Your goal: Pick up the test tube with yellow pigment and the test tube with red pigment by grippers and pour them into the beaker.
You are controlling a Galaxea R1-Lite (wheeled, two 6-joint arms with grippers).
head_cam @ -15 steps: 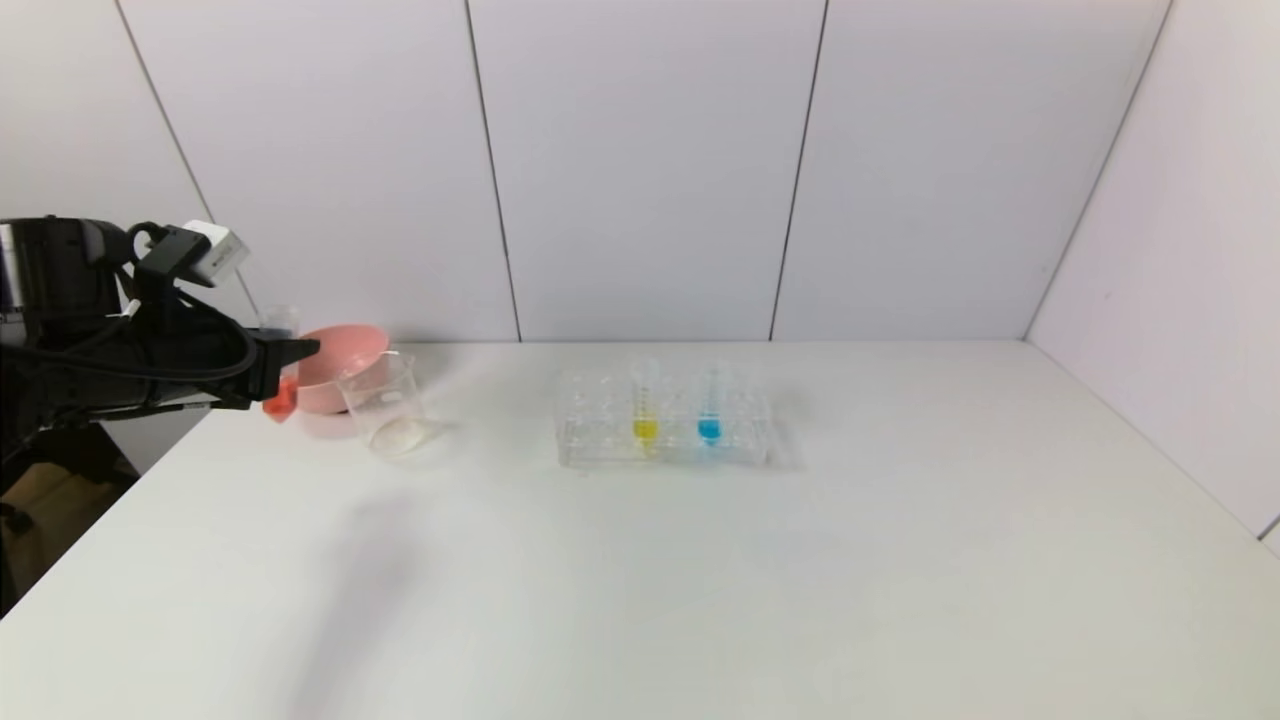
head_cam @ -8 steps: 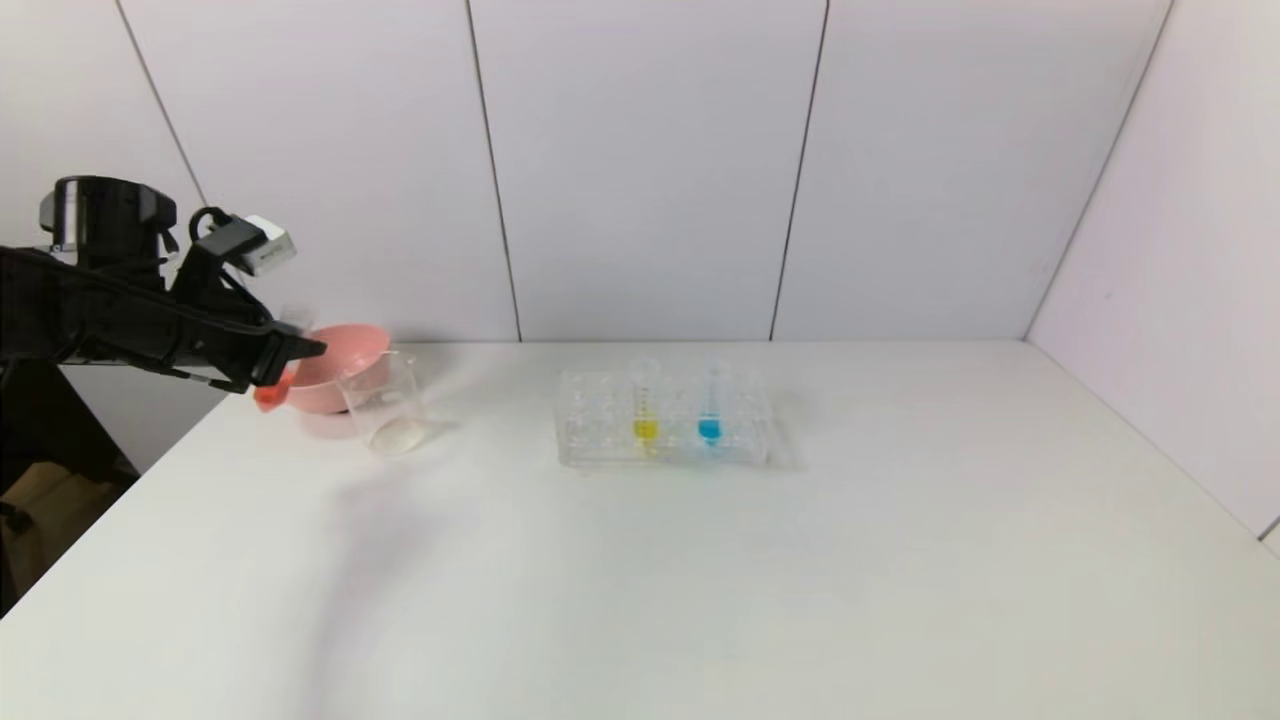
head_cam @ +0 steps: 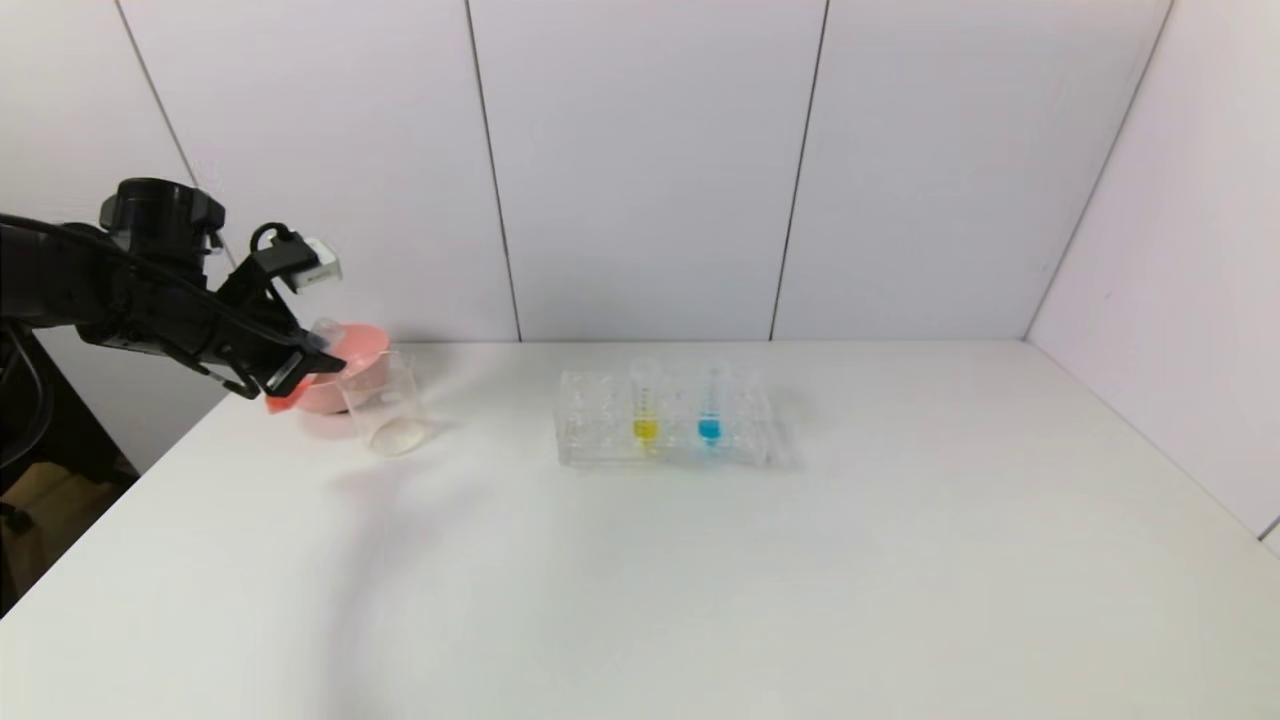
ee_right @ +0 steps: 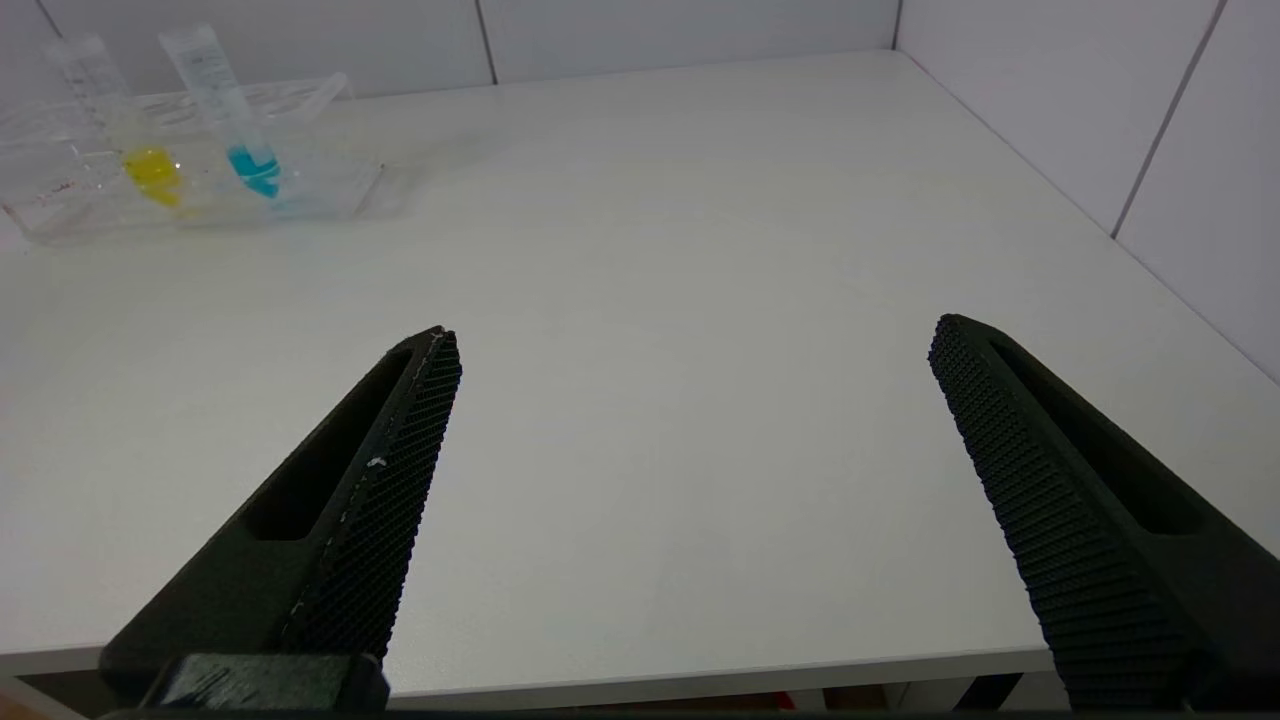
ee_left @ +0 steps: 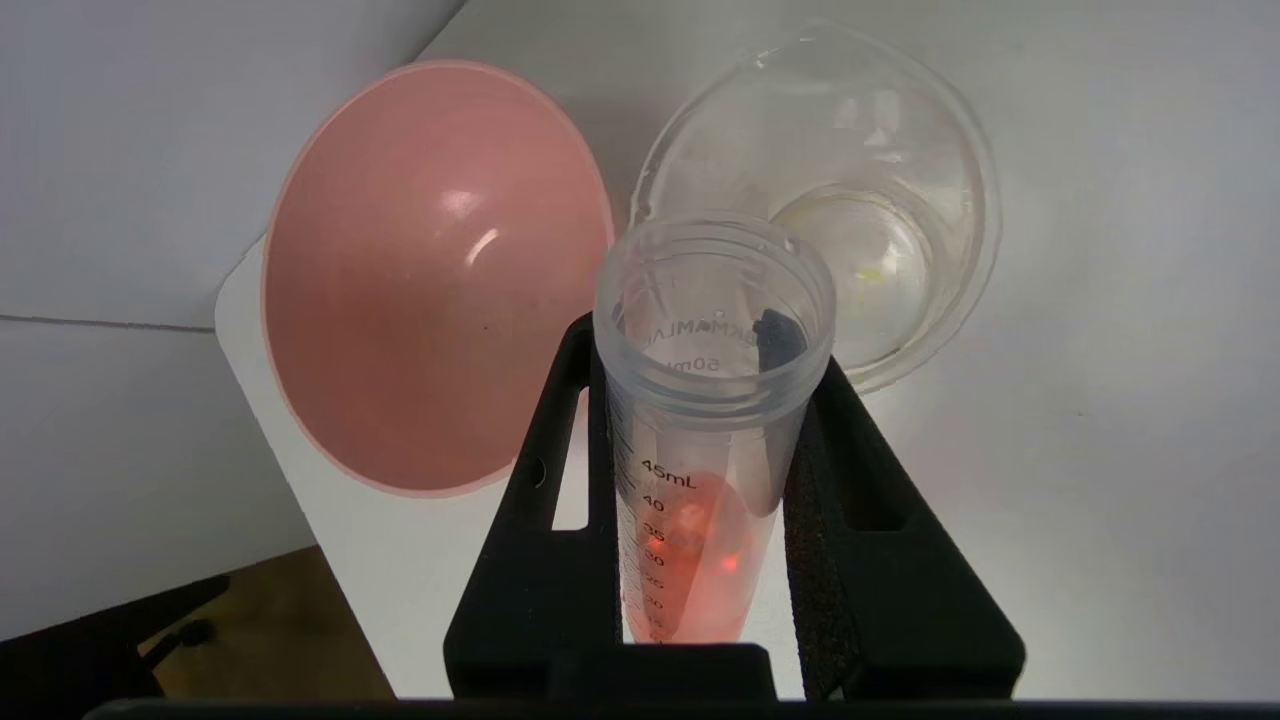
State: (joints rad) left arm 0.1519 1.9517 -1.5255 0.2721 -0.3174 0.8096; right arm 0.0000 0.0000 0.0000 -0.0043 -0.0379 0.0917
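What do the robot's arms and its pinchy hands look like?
The left arm is black with a round black joint, looping black cables and a small white block near the wrist. The left gripper has two flat black fingers, wedge-shaped with slot cut-outs and rough inner pads. The right gripper looks the same: two long black wedge fingers with dotted, grippy pads.

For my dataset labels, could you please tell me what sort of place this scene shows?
Probably a mock chemistry bench in a plain test cell: a clear tube rack with graduated tubes of yellow and blue liquid, a glass beaker, all on a white table with bare panel walls.
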